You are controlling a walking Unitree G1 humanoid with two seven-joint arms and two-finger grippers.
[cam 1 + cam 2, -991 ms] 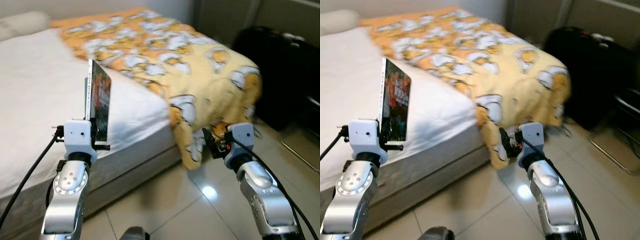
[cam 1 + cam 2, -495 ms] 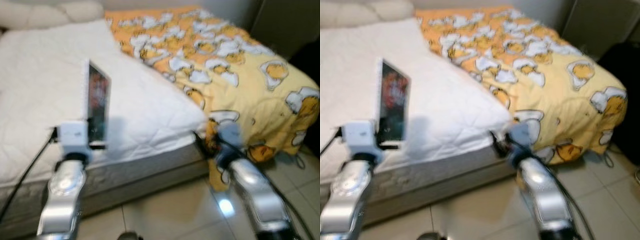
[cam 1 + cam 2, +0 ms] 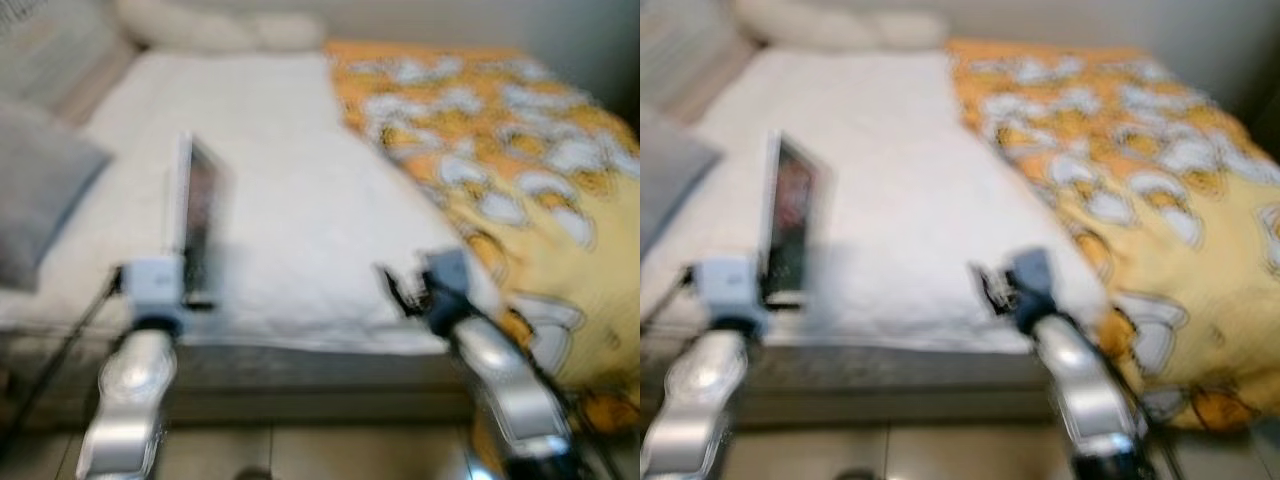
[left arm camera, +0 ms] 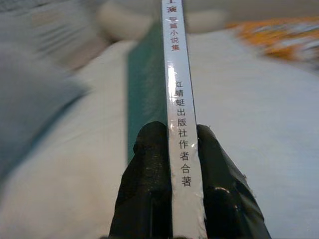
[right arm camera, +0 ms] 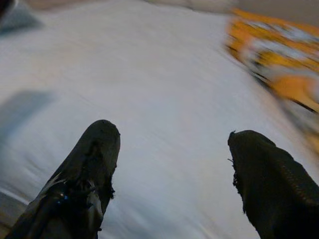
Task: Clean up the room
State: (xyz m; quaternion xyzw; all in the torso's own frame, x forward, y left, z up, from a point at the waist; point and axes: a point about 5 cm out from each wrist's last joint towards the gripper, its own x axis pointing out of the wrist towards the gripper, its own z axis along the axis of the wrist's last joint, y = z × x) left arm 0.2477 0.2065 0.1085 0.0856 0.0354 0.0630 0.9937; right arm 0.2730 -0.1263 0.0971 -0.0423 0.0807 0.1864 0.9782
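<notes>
My left gripper is shut on a thin book, held upright on its edge above the near side of the bed. The book's white spine with printed characters runs between the two black fingers. Its dark cover faces right. My right gripper is open with nothing between its fingers, hovering over the white mattress near the bed's front edge. The head views are blurred by motion.
A yellow and orange patterned blanket covers the right part of the bed and hangs over its corner. Pale pillows lie at the head. A grey cushion sits at the left. Tiled floor lies below the bed frame.
The whole picture has swung left, so the camera has turned: the dark suitcase left the view and the pillows and grey cushion came in. The book stays in my left gripper.
</notes>
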